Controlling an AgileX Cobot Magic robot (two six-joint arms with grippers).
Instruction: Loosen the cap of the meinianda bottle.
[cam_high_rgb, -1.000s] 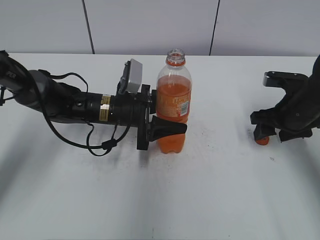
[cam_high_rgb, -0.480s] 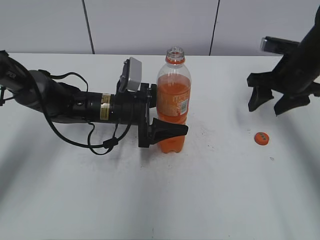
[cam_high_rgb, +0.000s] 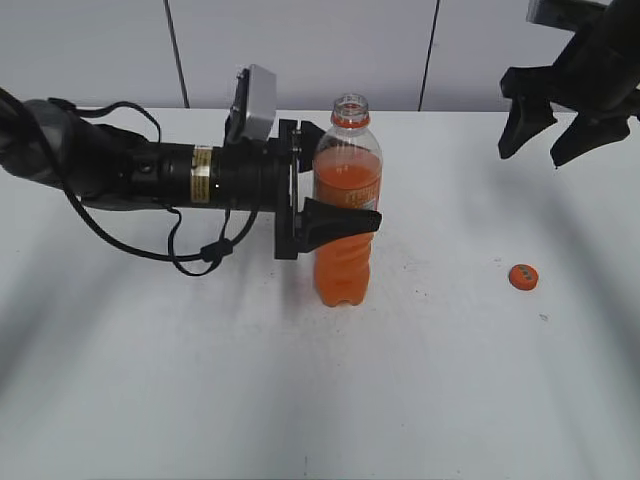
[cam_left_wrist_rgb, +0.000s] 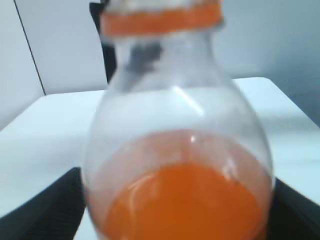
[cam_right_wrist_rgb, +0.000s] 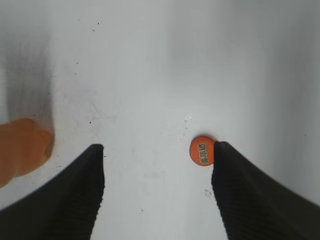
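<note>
Evidently cap (cam_high_rgb: 523, 277) lying loose on table (cam_high_rgb: 450, 400), below spread, empty right gripper (cam_high_rgb: 556, 125). Left gripper (cam_high_rgb: 335, 215) clamping meinianda bottle (cam_high_rgb: 347, 215) at label height, fingers (cam_high_rgb: 340, 220) either side. Bottle open, mostly full: likely heavy, thin-walled, spilling if squeezed; gripping firm mid-body seems safest.

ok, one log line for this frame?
left gripper: shut on orange-drink plastic bottle | right gripper: open, raised | small orange cap: off, on white table

Right gripper (cam_high_rgb: 553, 128) hung high, jaws spread, bare table (cam_high_rgb: 450, 380) beneath; only cap (cam_high_rgb: 523, 276) lay below. Left gripper (cam_high_rgb: 335, 190) flanked meinianda bottle (cam_high_rgb: 346, 215), blocking sideways approach; open bottle mouth stood clear above it.
</note>
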